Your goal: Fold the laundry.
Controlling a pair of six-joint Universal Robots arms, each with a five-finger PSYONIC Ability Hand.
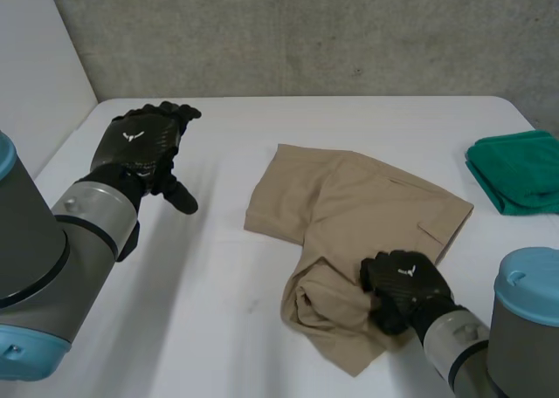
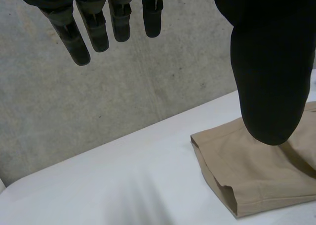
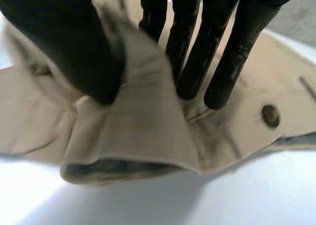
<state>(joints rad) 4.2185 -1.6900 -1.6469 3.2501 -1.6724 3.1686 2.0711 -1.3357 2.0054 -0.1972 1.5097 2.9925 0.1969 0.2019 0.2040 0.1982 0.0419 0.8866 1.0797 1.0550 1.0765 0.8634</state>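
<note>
Tan shorts lie in the middle of the white table, partly folded, with a bunched part near the front. My right hand rests on that front part. In the right wrist view its thumb and fingers pinch a raised fold of the tan cloth, beside a dark button. My left hand hovers above the table to the left of the shorts, fingers straight and thumb apart, holding nothing. A hem of the shorts lies off to the right of that thumb.
A folded green cloth sits at the table's right edge. A grey concrete wall stands behind the table. Bare table surface stretches to the left and in front of the shorts.
</note>
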